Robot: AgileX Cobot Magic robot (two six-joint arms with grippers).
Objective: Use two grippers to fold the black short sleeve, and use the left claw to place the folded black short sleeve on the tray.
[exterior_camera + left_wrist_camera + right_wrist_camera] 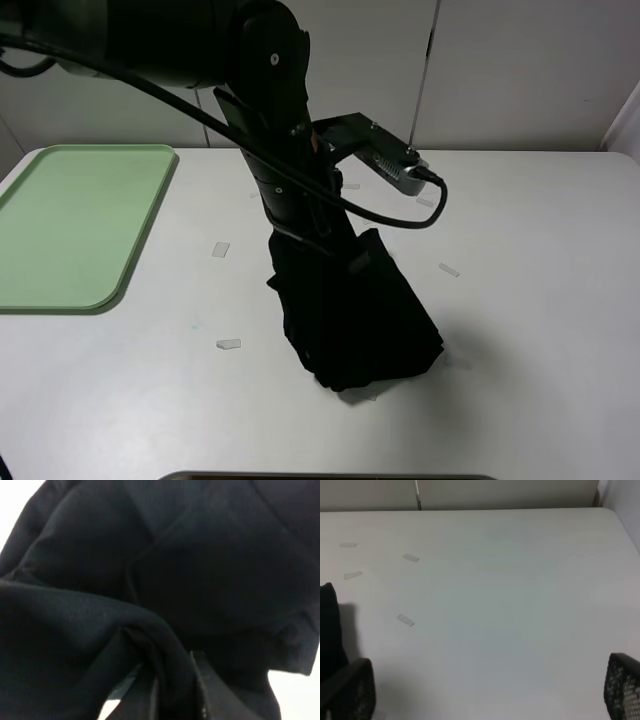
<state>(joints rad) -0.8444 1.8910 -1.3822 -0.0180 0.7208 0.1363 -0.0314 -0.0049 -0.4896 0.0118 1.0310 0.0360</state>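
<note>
Seems still to be folding — pinches the bunched black short sleeve (355,310) in the left hand (175,680) over the table (540,280), right hand (485,687) spread, empty. Leaves placing on the tray (60,225) undone.

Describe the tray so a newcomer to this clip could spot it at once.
On the white table, look to the left edge of the high view. The tray lies flat there, rectangular with rounded corners and a low rim. It alone is pale green; the bunched shirt at mid-table is black.
</note>
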